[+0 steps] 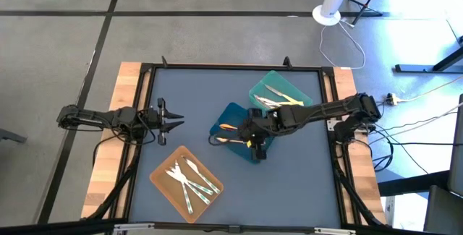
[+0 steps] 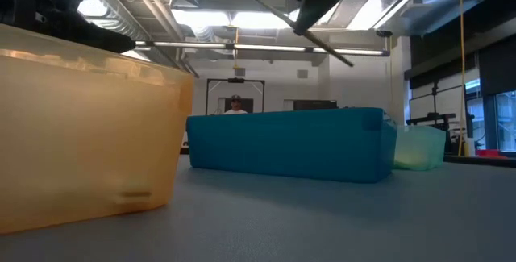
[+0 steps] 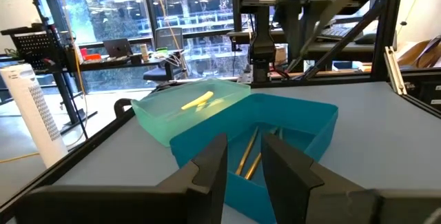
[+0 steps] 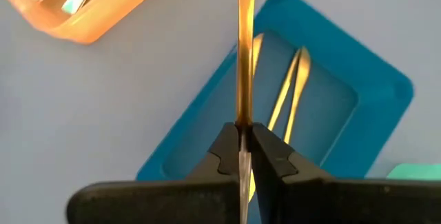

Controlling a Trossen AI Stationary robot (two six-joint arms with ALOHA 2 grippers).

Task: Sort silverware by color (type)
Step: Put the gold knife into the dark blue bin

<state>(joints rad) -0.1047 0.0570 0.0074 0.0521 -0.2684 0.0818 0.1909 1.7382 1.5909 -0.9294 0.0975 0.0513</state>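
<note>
Right gripper [image 4: 242,156] is clamped on an orange utensil [image 4: 244,58], hanging above the blue tray [image 1: 233,112] mid-table, where other orange pieces [image 4: 289,89] lie. Released off-centre, it could glance off the rim onto the table [image 1: 289,184]. Left gripper [image 1: 172,121] waits at the left, fingers part open, empty. Blue-grey tabletop; a glass-walled lab lies beyond.

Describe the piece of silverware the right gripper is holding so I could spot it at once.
Find the blue tray at the middle of the table, beside the teal tray. The right gripper hangs above it, shut on an orange utensil. The other orange pieces lie flat inside the tray; this one alone is pinched edge-on in the air.
</note>
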